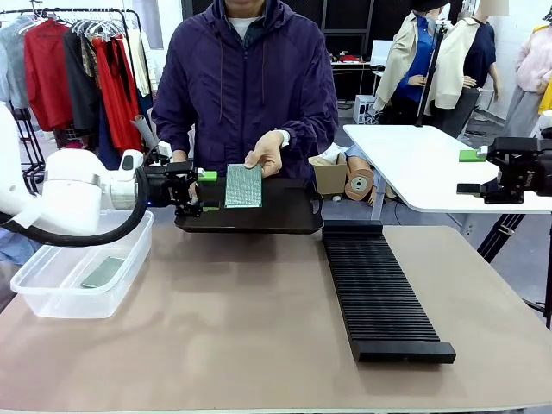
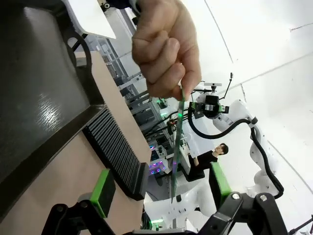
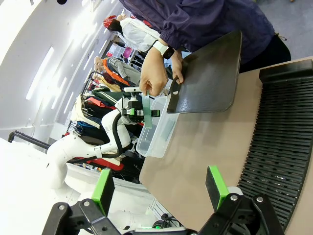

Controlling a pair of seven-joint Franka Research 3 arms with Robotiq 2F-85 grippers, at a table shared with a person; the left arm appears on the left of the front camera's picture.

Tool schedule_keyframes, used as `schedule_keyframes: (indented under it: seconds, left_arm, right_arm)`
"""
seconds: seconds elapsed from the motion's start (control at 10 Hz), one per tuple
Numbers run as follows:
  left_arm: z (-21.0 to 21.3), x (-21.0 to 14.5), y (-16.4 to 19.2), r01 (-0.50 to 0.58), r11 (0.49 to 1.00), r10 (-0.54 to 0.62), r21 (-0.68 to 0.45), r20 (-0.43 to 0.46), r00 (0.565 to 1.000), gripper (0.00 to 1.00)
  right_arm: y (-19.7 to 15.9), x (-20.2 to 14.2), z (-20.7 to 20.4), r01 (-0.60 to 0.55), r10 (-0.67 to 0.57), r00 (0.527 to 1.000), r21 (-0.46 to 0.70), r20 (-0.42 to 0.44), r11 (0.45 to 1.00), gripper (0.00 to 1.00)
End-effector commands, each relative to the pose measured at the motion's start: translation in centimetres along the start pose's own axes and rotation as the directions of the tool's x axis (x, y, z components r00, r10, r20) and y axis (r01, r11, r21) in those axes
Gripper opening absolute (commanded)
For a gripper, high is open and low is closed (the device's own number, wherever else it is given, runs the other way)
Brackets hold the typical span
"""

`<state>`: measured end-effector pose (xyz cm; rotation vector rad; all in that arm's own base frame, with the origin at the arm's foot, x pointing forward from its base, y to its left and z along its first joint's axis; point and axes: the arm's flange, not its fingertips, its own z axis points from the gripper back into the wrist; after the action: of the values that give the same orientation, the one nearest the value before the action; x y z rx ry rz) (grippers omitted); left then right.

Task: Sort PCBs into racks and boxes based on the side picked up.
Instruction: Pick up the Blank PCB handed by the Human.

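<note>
Front view: a PCB (image 1: 243, 186) stands nearly upright just left of the frame's centre, dotted face to the camera, long axis roughly vertical, pinched at its upper right corner by the person's hand (image 1: 266, 153) above the black tray (image 1: 297, 222). Immediately to its left are the left fingers (image 1: 208, 176), spread wide and empty. Left wrist view has the board edge-on, hanging from the hand toward the gap between the two green pads, so I judge the next move to be a short advance and a close across its thin faces. The right fingers (image 1: 472, 156), at far right, are also open and empty, and much farther away. A second PCB (image 1: 103, 272) lies in the clear tub (image 1: 39, 297) at lower left; the rack (image 1: 379, 293) sits right of centre on the bench (image 1: 241, 345).
</note>
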<state>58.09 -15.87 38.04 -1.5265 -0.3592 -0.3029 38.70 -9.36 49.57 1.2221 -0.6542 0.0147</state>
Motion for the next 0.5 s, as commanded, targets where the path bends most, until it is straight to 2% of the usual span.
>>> schedule_keyframes:
  seconds: [0.0, 0.4]
  left_arm:
    - [-1.4, 0.8, -0.1, 0.029, 0.998, -0.027, -0.050, 0.034, 0.999, 1.00]
    - [-3.8, 1.0, -0.2, 0.038, 0.997, -0.038, -0.064, 0.003, 0.999, 1.00]
  right_arm:
    - [0.2, 0.1, -0.1, -0.006, 0.006, 1.000, 0.002, 0.012, 1.000, 1.00]
    - [0.2, 0.1, -0.1, -0.006, 0.006, 1.000, 0.002, 0.012, 1.000, 1.00]
